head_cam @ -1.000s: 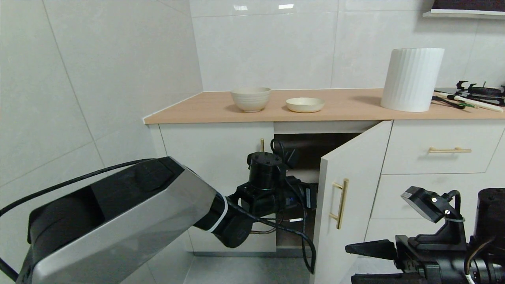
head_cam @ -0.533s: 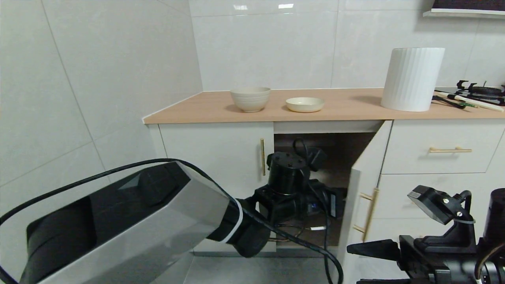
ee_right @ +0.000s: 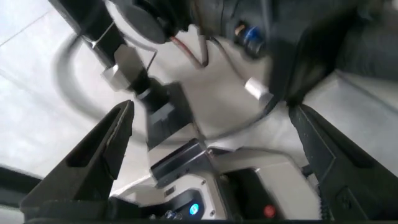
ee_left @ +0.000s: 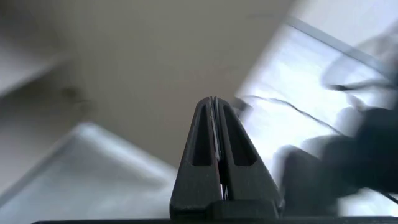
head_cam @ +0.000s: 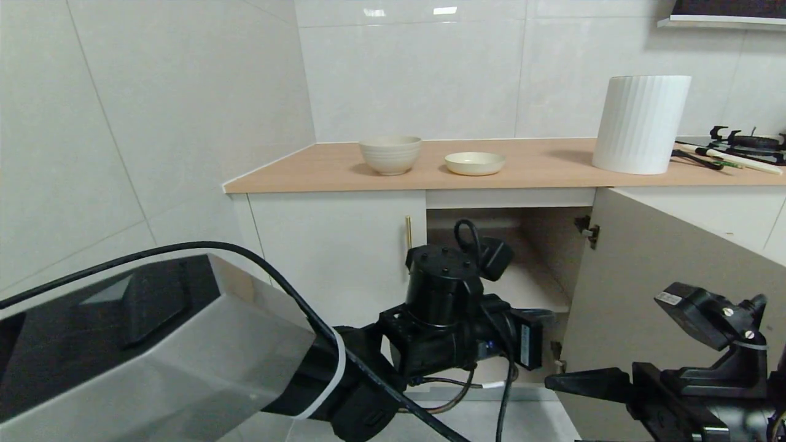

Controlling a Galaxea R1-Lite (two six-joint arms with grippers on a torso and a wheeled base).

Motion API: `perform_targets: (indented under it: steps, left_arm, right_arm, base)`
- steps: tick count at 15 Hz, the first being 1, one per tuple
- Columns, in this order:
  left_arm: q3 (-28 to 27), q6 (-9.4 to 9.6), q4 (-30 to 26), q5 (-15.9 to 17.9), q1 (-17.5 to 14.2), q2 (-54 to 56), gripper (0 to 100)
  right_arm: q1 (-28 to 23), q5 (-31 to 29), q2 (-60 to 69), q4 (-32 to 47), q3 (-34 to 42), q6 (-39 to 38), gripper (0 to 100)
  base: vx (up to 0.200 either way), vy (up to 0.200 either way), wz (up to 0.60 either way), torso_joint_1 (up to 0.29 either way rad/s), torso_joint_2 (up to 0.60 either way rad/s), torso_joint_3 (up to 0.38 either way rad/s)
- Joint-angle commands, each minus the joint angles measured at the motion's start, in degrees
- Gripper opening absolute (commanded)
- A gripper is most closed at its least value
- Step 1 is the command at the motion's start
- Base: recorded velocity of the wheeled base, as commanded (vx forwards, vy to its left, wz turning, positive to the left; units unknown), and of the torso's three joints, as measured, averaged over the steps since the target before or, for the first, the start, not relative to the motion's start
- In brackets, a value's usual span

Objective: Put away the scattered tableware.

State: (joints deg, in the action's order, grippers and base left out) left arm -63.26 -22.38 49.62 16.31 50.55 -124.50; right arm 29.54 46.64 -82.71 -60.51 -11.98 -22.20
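A ribbed cream bowl and a shallow cream dish stand side by side on the wooden counter. Below them the right-hand cabinet door is swung wide, baring a pale shelf inside. My left arm's wrist hangs in front of that opening. In the left wrist view my left gripper is shut, its fingers pressed together on nothing. My right gripper is open and low by the door, one finger pointing toward the left wrist.
A tall white ribbed canister stands on the counter to the right. Past it lie chopsticks beside a stove grate. The left cabinet door is closed. A tiled wall runs along the left.
The right cabinet door has swung from part open to wide open toward the right. My left wrist followed it to the right and came nearer. My right arm shifted slightly right.
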Motion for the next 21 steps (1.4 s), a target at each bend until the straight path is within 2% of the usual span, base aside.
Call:
perform_targets:
  steps: [1, 2, 4, 5, 7, 8, 9, 11, 12, 14, 16, 17, 20, 21]
  left_arm:
    - [4.46, 0.06, 2.94, -1.19, -4.06, 0.75, 0]
    - [8.76, 0.06, 5.40, -2.60, -7.40, 3.21, 0]
    - [13.25, 0.15, 5.84, -3.04, -10.92, 7.61, 0]
    - [17.11, 0.23, 5.76, -3.04, -14.08, 12.44, 0]
    - [23.00, 0.50, 5.49, -3.04, -19.00, 19.82, 0]
    - [25.11, 0.67, 5.40, -3.04, -21.37, 22.64, 0]
    - [27.31, 1.02, 5.40, -3.04, -23.66, 25.19, 0]
    - [30.74, 3.75, 5.40, -3.04, -27.88, 28.79, 0]
    - [32.14, 5.24, 5.32, -3.04, -29.55, 30.28, 0]
    - [32.41, 5.51, 5.14, -3.04, -31.48, 30.46, 0]
    - [31.18, 5.59, 2.68, -3.04, -31.75, 30.20, 0]
    - [30.30, 5.59, 1.89, -3.04, -31.83, 30.37, 100]
    - [28.01, 5.59, -0.66, -2.95, -33.68, 33.71, 100]
    - [27.05, 5.59, -5.06, -2.95, -33.68, 36.17, 100]
  right_arm:
    - [-0.62, -2.34, -3.33, -0.04, -0.85, 0.14, 100]
    - [-1.32, -5.77, -5.62, 0.05, -2.25, 0.23, 100]
    - [-1.94, -7.09, -7.99, 0.05, -4.80, 0.49, 100]
    - [-2.82, -9.38, -11.15, 0.05, -8.06, 0.67, 100]
    - [-2.82, -17.81, -17.39, 0.05, -14.82, 1.81, 100]
    - [-2.82, -18.87, -18.54, 0.05, -15.97, 2.51, 100]
    - [-3.08, -22.47, -23.46, 0.22, -22.21, 4.97, 100]
    - [-2.99, -26.78, -26.62, 0.75, -26.51, 6.12, 100]
    - [-2.99, -30.82, -28.64, 0.75, -28.27, 7.61, 100]
    - [-2.03, -40.14, -30.67, 1.72, -35.74, 11.65, 100]
    - [-0.36, -47.26, -30.05, 7.69, -40.84, 13.32, 100]
    - [-0.36, -47.87, -29.96, 8.92, -41.45, 14.03, 100]
    - [-0.45, -48.49, -26.62, 13.05, -43.56, 14.64, 100]
    - [-0.45, -48.57, -24.34, 15.69, -43.12, 14.55, 100]
  base:
    - [0.000, 0.000, 0.00, 0.000, 0.00, 0.000]
    - [0.000, 0.000, 0.00, 0.000, 0.00, 0.000]
    - [0.000, 0.000, 0.00, 0.000, 0.00, 0.000]
    - [0.000, 0.000, 0.00, 0.000, 0.00, 0.000]
    - [0.000, 0.000, 0.00, 0.000, 0.00, 0.000]
    - [0.000, 0.000, 0.00, 0.000, 0.00, 0.000]
    - [0.000, 0.000, 0.00, 0.000, 0.00, 0.000]
    - [0.000, 0.000, 0.00, 0.000, 0.00, 0.000]
    - [0.000, 0.000, 0.00, 0.000, 0.00, 0.000]
    - [0.000, 0.000, 0.00, 0.000, 0.00, 0.000]
    - [0.000, 0.000, 0.00, 0.000, 0.00, 0.000]
    - [0.000, 0.000, 0.00, 0.000, 0.00, 0.000]
    - [0.000, 0.000, 0.00, 0.000, 0.00, 0.000]
    - [0.000, 0.000, 0.00, 0.000, 0.00, 0.000]
